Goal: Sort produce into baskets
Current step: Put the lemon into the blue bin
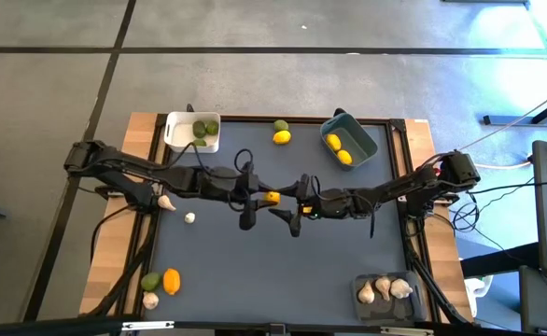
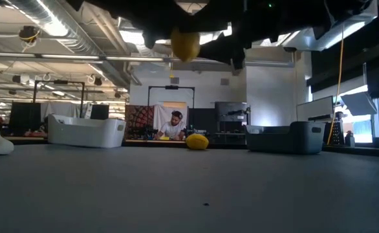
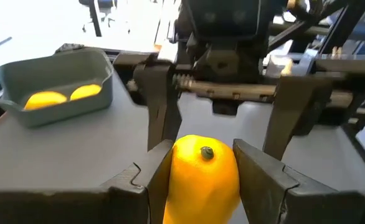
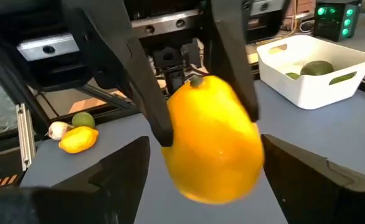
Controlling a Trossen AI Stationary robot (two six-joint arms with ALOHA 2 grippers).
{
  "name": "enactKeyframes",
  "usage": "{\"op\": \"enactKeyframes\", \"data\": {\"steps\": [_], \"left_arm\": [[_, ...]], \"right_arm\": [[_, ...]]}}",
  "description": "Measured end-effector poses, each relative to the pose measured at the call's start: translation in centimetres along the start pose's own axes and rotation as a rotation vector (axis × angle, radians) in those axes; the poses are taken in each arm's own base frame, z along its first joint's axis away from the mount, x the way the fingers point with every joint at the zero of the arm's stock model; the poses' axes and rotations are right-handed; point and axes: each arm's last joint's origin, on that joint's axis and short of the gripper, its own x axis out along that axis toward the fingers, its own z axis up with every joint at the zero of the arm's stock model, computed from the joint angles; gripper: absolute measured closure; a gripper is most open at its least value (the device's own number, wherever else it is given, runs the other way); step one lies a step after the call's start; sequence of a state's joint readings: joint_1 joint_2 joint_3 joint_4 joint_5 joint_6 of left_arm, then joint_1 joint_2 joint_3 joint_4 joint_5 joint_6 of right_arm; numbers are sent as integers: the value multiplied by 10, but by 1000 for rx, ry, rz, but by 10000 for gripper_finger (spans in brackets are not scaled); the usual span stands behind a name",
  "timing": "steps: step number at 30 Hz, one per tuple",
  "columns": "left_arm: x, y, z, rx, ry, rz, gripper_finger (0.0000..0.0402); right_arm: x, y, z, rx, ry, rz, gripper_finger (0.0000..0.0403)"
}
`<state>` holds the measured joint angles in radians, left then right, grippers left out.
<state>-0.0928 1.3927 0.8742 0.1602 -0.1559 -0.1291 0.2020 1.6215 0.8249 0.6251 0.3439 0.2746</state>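
Observation:
My left gripper (image 1: 266, 197) is shut on a yellow-orange lemon (image 1: 272, 197) above the middle of the table. The lemon shows high up in the low view (image 2: 185, 44). My right gripper (image 1: 294, 203) faces it from the table's right, open. Its fingers (image 4: 123, 171) stand on either side of the lemon (image 4: 213, 146) without touching it. The white basket (image 1: 175, 138) holds green fruits. The blue-grey basket (image 1: 359, 140) holds two lemons. The clear basket (image 1: 362, 297) holds garlic bulbs. My left gripper pinches the lemon's two opposite sides (image 3: 177, 163) between its two fingers. The fingers come level from the table's left. The lemon's end with the green stem nub (image 3: 206, 151) points up. The lemon is lifted clear of the table.
A loose lemon and a green fruit (image 1: 281, 132) lie at the far edge between the two far baskets. Two garlic bulbs (image 1: 167, 202) lie at the left. A green fruit, an orange lemon (image 1: 171, 280) and a garlic bulb lie at the near left corner.

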Motion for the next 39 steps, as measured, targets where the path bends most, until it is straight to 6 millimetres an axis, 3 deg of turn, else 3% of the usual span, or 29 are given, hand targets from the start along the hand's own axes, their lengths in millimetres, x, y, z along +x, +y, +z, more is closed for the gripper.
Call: {"op": "enactKeyframes", "data": {"steps": [5,13,20,28,39], "left_arm": [[8,-1,-1,-5,-28,-5,249],[10,-1,-2,17,-38,0,249],[10,-1,-1,-21,-44,-4,237],[6,0,1,-51,-35,-1,144],[-43,8,12,-16,47,55,128]], "right_arm": [[0,1,1,-22,-6,15,137],[0,0,0,-47,2,6,232],[0,0,0,-44,0,-2,224],[0,0,-2,-53,17,-1,222],[-14,-7,7,-92,72,-140,219]]}}
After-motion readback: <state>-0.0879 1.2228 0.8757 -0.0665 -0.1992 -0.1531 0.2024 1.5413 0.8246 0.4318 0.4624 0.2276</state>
